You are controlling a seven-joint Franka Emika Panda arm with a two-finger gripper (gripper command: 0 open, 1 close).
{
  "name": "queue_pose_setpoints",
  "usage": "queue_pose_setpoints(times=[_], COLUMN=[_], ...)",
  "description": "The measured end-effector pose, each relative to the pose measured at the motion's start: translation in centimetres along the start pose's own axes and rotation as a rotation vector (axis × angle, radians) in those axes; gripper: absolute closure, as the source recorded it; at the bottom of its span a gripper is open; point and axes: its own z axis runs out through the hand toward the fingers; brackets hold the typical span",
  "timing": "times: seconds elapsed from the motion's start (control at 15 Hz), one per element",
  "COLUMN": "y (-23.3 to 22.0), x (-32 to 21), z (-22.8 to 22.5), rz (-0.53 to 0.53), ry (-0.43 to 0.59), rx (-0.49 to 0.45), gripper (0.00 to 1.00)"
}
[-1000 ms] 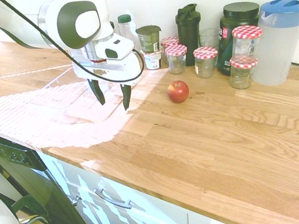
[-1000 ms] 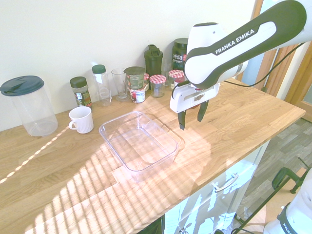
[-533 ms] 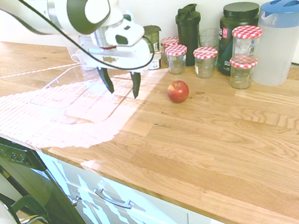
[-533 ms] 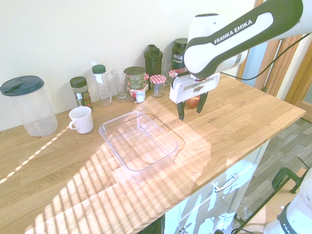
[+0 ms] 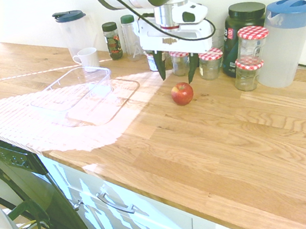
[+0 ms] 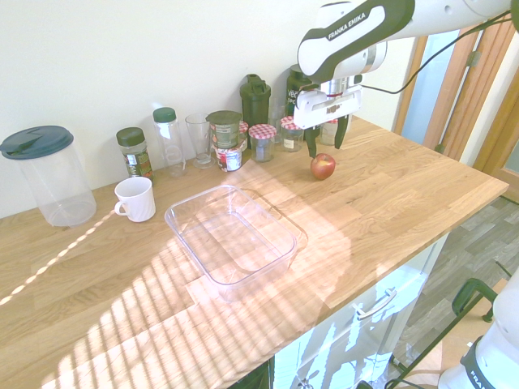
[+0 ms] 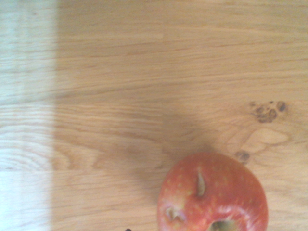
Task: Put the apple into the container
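First exterior view: your hand hovers above the red apple, its fingers spread apart and holding nothing. The apple sits on your wooden worktop, near the jars by the white wall, well apart from the clear container in the sunlit patch.

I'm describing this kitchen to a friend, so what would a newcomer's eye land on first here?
Probably the white robot arm's open gripper, hanging just above the red apple on the wooden worktop. Next, perhaps, the clear, empty tub, partly in the bright sunlight, and the jars with red-checked lids standing near the wall.
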Motion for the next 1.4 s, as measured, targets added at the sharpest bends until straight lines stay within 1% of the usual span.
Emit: queue_pose_setpoints(times=[0.4,0.47,0.67,1.4], y=[-0.7,-0.8,-0.8,-1.5], x=[0.9,0.9,1.1,0.7], z=[3.1,3.8,5.1,5.6], rz=[-0.023,-0.024,-0.025,-0.038], ry=[-0.048,-0.057,-0.07,-0.069], rx=[-0.04,-0.047,-0.06,-0.061], gripper=[0.0,1.0,1.0,1.0])
